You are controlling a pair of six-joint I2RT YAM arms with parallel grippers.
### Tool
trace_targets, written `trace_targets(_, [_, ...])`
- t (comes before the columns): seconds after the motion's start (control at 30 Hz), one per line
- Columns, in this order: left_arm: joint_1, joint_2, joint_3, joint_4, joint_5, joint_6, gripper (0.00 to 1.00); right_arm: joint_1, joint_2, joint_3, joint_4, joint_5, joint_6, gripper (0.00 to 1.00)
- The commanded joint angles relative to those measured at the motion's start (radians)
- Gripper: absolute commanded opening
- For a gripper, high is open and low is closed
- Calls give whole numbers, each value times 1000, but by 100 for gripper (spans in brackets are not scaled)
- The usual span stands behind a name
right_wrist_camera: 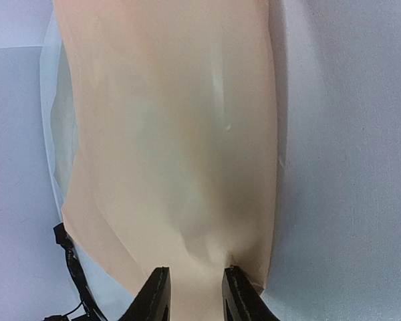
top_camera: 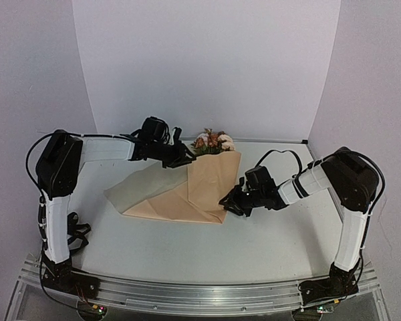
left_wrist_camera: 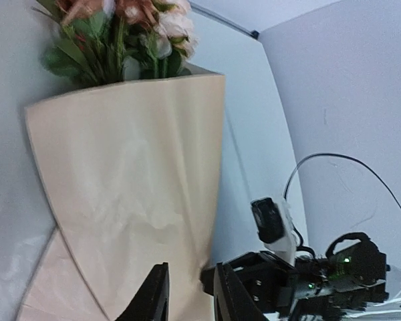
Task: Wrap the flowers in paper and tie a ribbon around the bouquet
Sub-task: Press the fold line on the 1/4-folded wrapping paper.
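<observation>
The tan paper lies folded over the flowers, whose pink, cream and rust blooms stick out at its far, wide end, so the two form a loose bouquet. My left gripper hovers at the wide end's left edge. In the left wrist view this gripper is open over the paper, below the flowers, with nothing between its fingers. My right gripper is at the narrow near end. In the right wrist view it is open over the paper. The ribbon is on the table by the left arm's base.
A pale grey-white flap spreads left from under the folded part. Black cables hang by the left arm's base. The metal rail runs along the near edge, and white walls close off the back and sides.
</observation>
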Motion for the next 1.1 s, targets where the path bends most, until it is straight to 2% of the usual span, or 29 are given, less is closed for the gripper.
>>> trace_targets(0.0, [-81,23,-54,53,146,-68,19,3,-19,26,-39,17,-22,30])
trace_targets(0.1, [-107,67,-97,164,233,-150,12,2,-23,32,-48,15,-25,30])
trace_targets(0.23, [-121,94,-118,200,252,-184,12,2,-32,42,-65,12,-33,30])
trace_targets(0.53, [-120,169,-80,50,148,-167,11,2,-91,52,-98,-18,-57,30])
trace_targets(0.77, [-120,178,-73,22,112,-165,10,13,-140,7,-100,-55,-44,30])
trace_targets(1.07, [-118,172,-46,10,109,-147,11,57,-80,-51,-12,-70,11,30])
